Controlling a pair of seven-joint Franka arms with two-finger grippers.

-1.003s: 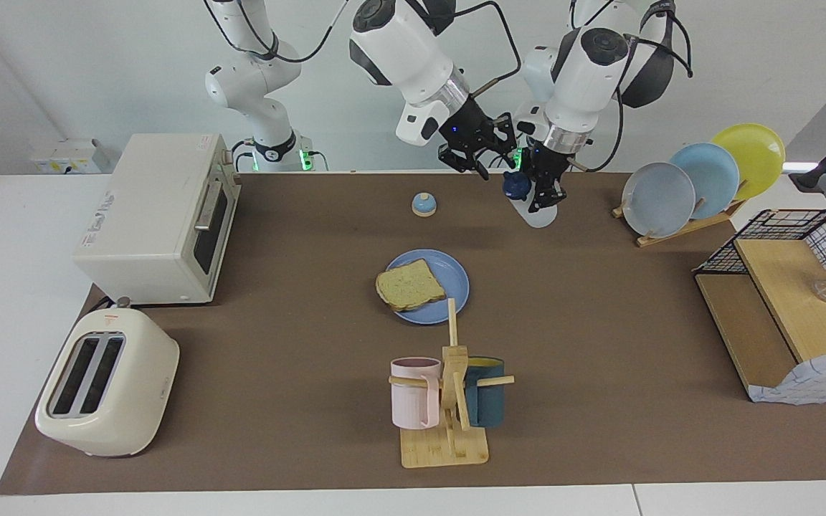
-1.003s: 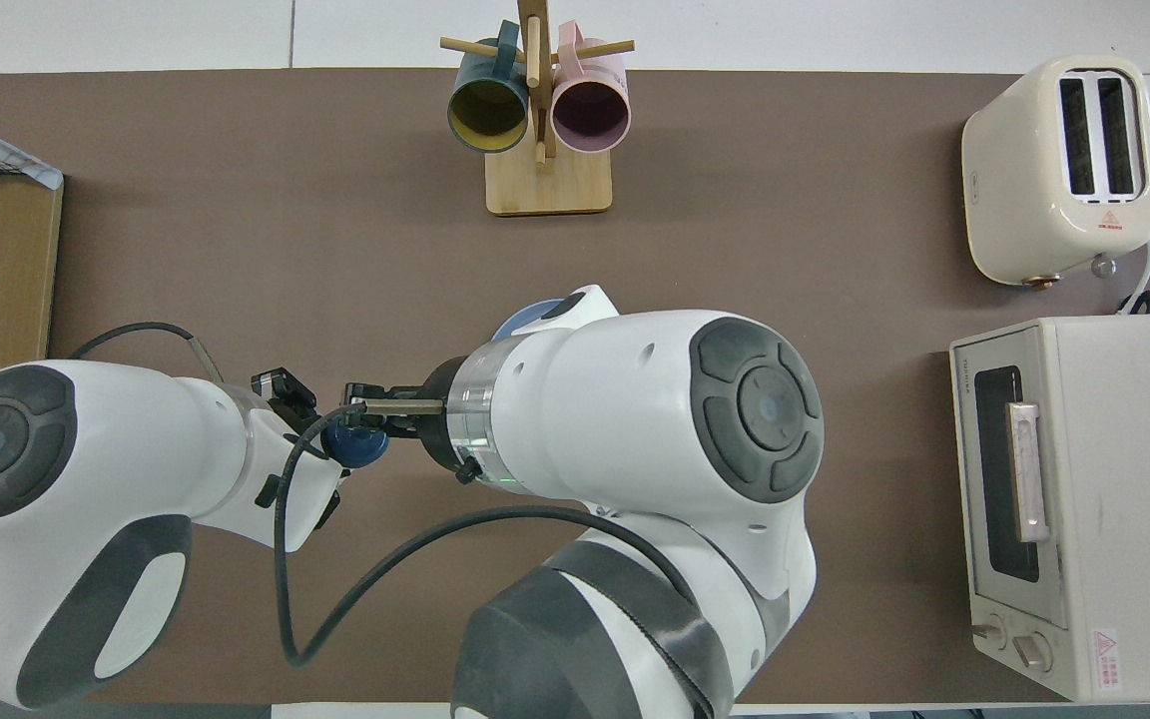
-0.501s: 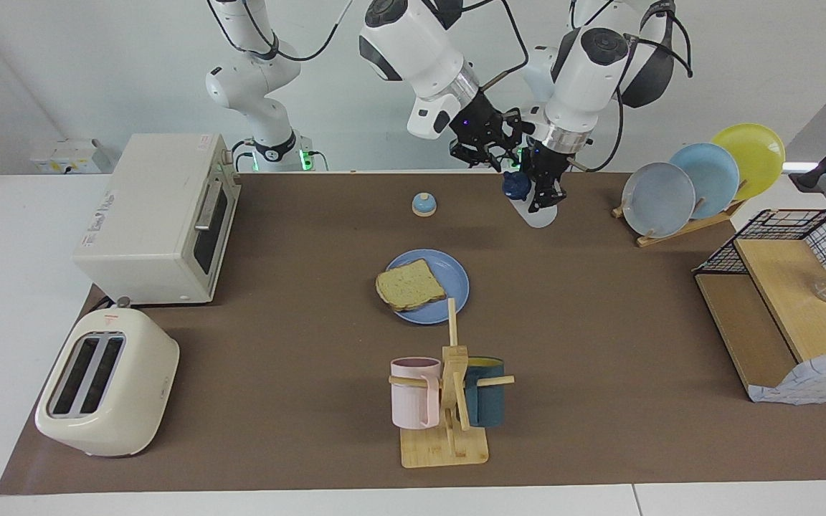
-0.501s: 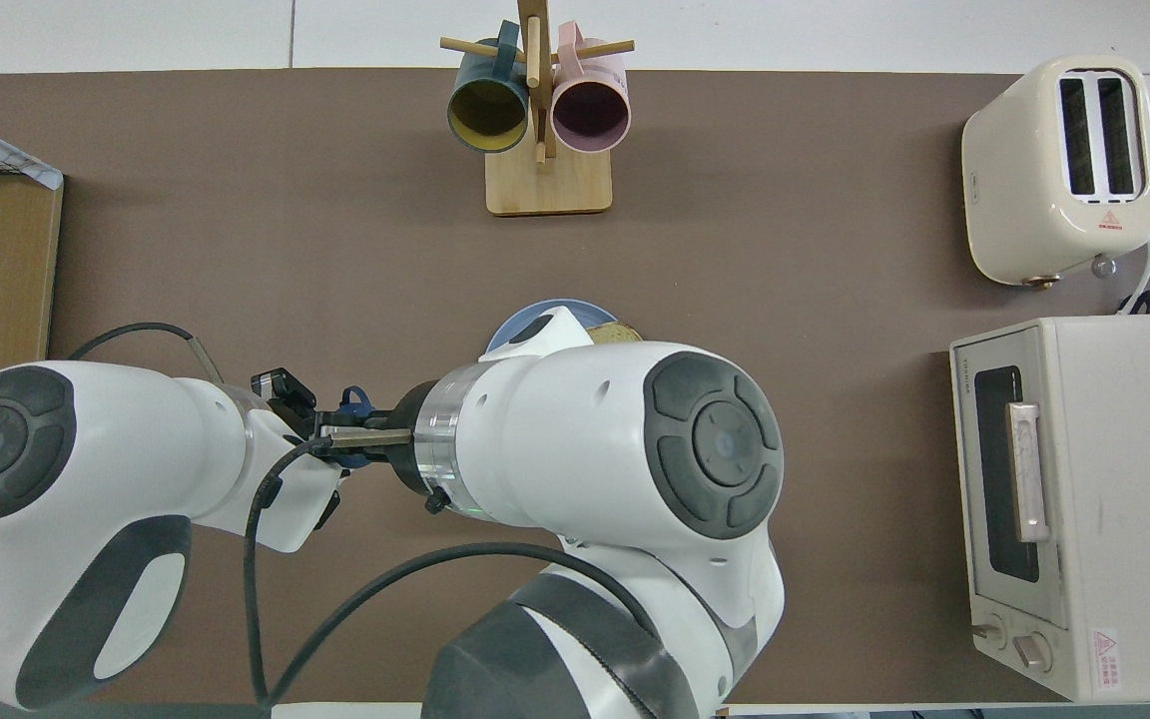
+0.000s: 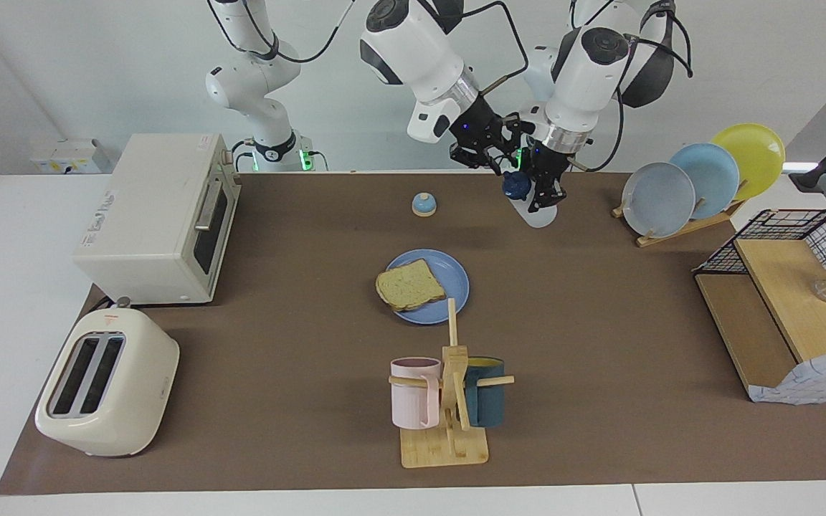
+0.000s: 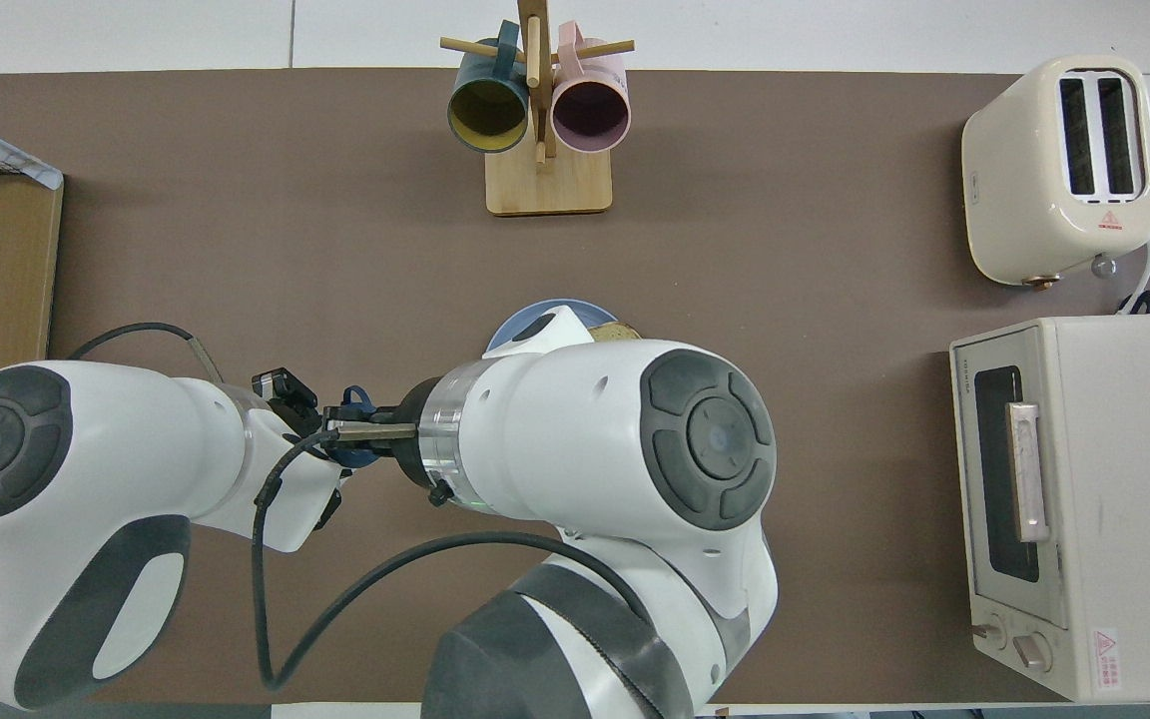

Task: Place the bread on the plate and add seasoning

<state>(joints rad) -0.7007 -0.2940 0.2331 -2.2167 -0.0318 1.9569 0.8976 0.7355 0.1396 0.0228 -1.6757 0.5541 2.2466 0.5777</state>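
The bread [image 5: 410,284] lies on the blue plate [image 5: 454,275] in the middle of the table. In the overhead view my right arm covers most of the plate [image 6: 525,322]. My left gripper [image 5: 548,195] is shut on the seasoning bottle [image 5: 540,213] and holds it tilted over the table's edge nearest the robots. The bottle's navy cap [image 5: 516,185] points toward my right gripper [image 5: 506,163]. That gripper is open and sits right at the cap. In the overhead view the cap [image 6: 355,457] shows between the two hands.
A small blue-domed bell [image 5: 424,205] stands nearer to the robots than the plate. The mug rack [image 5: 449,401] stands farther out. The toaster oven [image 5: 158,215] and toaster [image 5: 105,383] are at the right arm's end. The plate rack [image 5: 700,179] and wire shelf [image 5: 786,301] are at the left arm's end.
My right gripper has moved toward the left arm's end and closed in on the bottle's cap. The left gripper and the bottle have stayed in place.
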